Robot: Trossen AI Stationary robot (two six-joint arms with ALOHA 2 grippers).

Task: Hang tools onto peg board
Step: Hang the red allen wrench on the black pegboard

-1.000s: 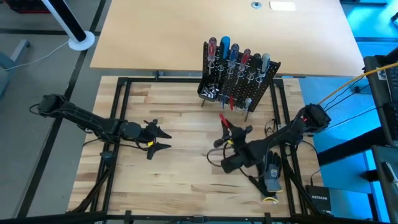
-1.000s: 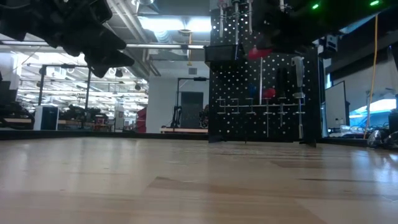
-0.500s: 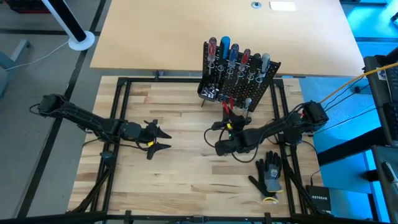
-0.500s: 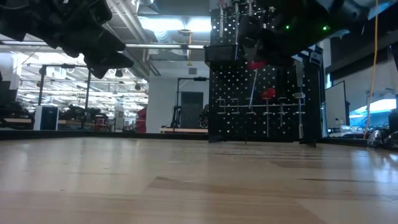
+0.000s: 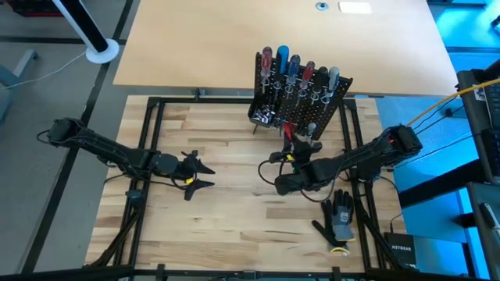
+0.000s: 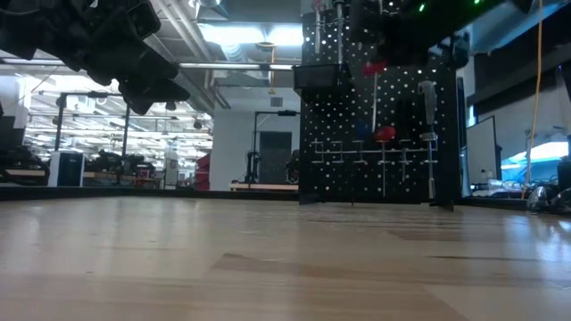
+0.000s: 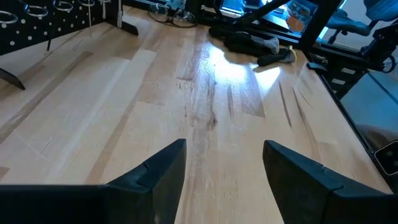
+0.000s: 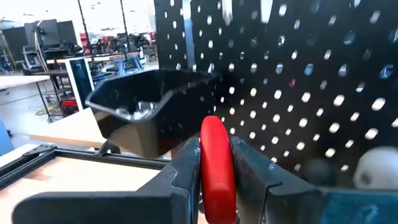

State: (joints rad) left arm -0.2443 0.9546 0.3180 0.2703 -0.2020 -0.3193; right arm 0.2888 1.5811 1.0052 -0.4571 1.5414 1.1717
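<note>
Red-handled screwdriver is sitting clenched in my right pincer, just before the black perforated peg board. I'm keeping my left pincer released over the pale wooden worktop.

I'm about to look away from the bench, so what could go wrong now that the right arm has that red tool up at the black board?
1. The right claw pinches the red-handled screwdriver only at its handle, so the tool may twist or slip.
2. It sits close to the black perforated peg board, whose silver wire rings are small; the shaft might miss one and drop.
3. The tools already hung are crowded and could get knocked.

The left claw waits open, well away.
</note>
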